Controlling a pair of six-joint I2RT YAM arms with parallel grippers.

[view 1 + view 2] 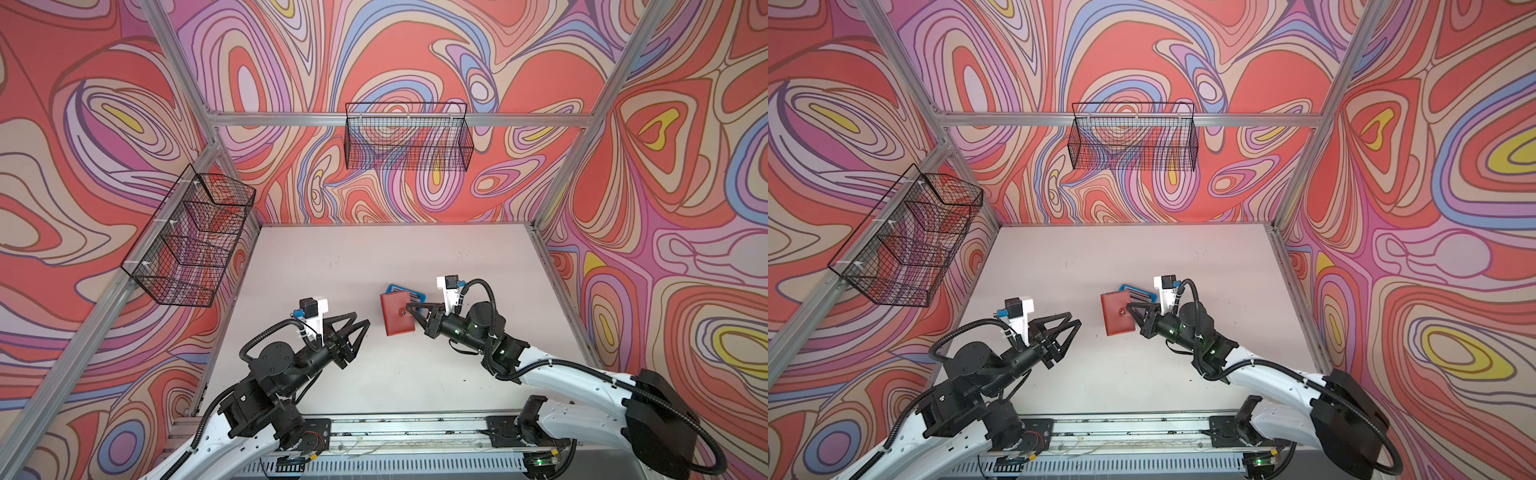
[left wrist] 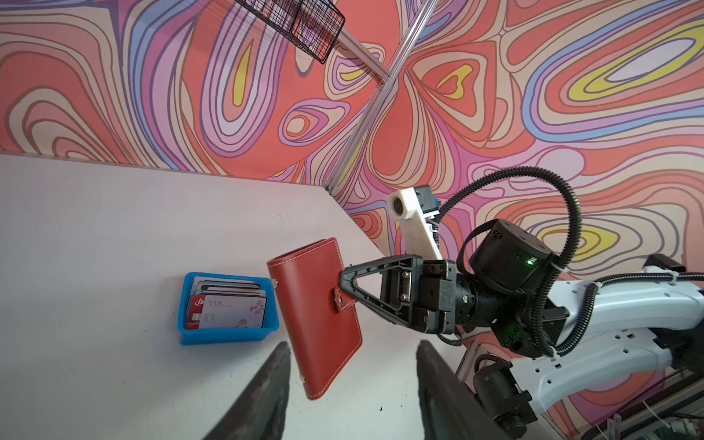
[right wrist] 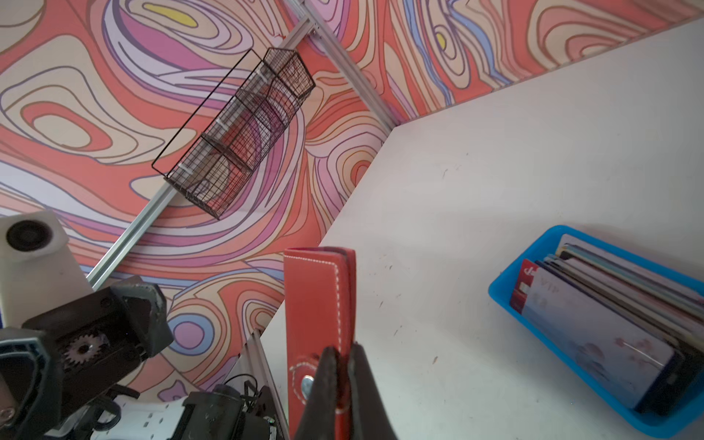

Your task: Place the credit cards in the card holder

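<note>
Nearest the camera, two white-and-black arms rise from a metal rail at the front edge of a pale table [image 1: 332, 257]. The left gripper [image 1: 362, 319] hangs over the table on the left, jaws about halfway apart with nothing between them. Its wrist view looks between its own two dark fingers [image 2: 266, 384] toward the card holder.

Just beyond and to the right, the right gripper [image 1: 407, 308] is pinched tight on the card holder [image 1: 397, 311], a small red booklet with pale stitching along its edges. The booklet is closed. The fingertips [image 3: 327, 365] clamp its open edge at the snap tab strap [image 2: 344, 301], right beside the metal snap. The booklet hangs tilted from that grip, near the middle of the table. Its lowest corner hangs clear of the surface.

Just behind the booklet sits a small blue tray [image 2: 224, 335], partly covered by the booklet in both top views. The credit cards [image 2: 232, 308] stand packed on edge inside it. The front card is white with a red band, a chip and the letters VIP.

Farther back the table ends at walls printed with red, pink and lilac swirls. A black wire basket [image 1: 187, 237] hangs on the left wall, and another wire basket [image 1: 409, 141] hangs on the back wall.
</note>
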